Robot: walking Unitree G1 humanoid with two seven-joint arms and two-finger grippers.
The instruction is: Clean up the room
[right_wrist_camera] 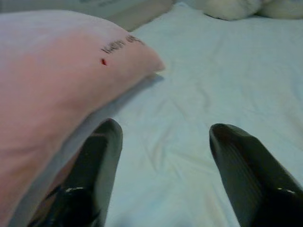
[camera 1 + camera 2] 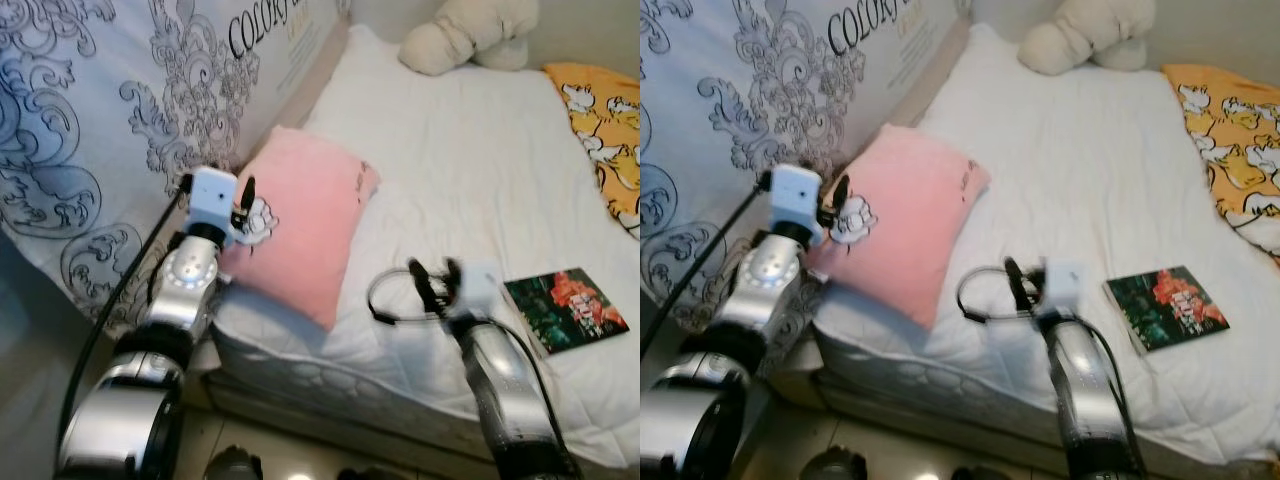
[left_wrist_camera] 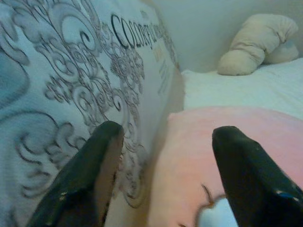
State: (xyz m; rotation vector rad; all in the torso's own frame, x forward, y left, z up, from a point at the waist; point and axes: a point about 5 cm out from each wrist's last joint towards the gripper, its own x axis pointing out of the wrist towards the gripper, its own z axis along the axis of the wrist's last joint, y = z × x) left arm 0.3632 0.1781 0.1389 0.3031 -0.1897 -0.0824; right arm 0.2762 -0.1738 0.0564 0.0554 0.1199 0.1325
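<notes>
A pink pillow [image 2: 300,235] lies at the near left corner of the white bed [image 2: 470,160], its left edge against a tall patterned panel. My left gripper [image 2: 243,205] is at that edge of the pillow. In the left wrist view its fingers [image 3: 94,170] stand open, one toward the panel and one over the pink pillow [image 3: 236,151]. My right gripper [image 2: 432,270] hovers open over the sheet just right of the pillow [image 1: 52,71], holding nothing.
A dark book with a flower cover [image 2: 565,308] lies on the bed near my right arm. A cream plush toy [image 2: 470,35] sits at the far end. A yellow printed blanket [image 2: 605,130] lies at the right. The patterned panel [image 2: 90,120] leans on the left.
</notes>
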